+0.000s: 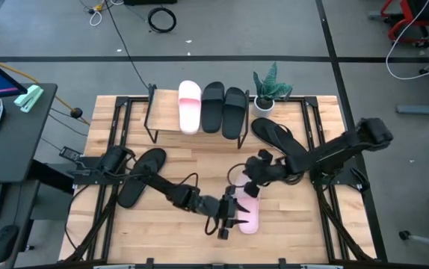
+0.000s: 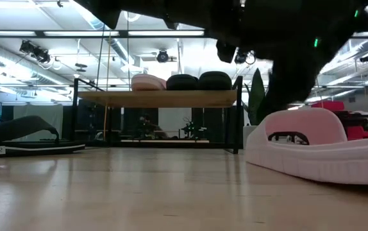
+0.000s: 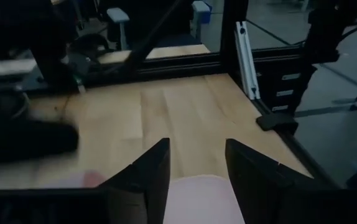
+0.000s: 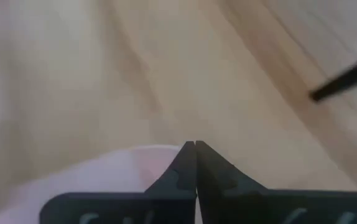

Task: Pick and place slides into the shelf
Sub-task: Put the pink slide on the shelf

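Note:
A pale pink slide lies sole down on the table near its near edge; in the low view the pink slide rests flat. My left gripper is open at its left side, and pink shows between the fingers in the left wrist view. My right gripper is shut at the slide's far end. The shelf carries one pink slide and two black slides on its top board. Thin black flip-flops lie on the table to the right and left. My left gripper has its fingers open, coming level from the table's left; whether the fingers touch the pink slide, I cannot tell. My right gripper's shut tips sit slanting down at the pink slide's far end; I cannot tell whether they touch.
A small potted plant stands right of the shelf at the far edge. Black frame rails run over the table's left and right sides. Bare wood lies between the shelf and the pink slide. A desk with a calculator stands beyond the left edge.

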